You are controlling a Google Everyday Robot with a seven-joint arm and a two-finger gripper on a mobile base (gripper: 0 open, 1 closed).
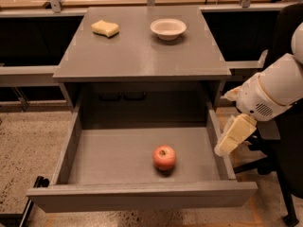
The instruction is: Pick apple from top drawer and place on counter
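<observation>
Collision risk: pincer (233, 137), wide open, hangs against right wall of top drawer (113, 157), so reaching left may clip it or roll apple (164, 157) lying mid-floor, nearer the front.

The apple (164, 157) is sitting in the open top drawer (113, 161), and the gripper (225, 146) is hanging beside its right wall; a sponge (105, 28) and bowl (168, 28) are resting on the counter (142, 56).
</observation>
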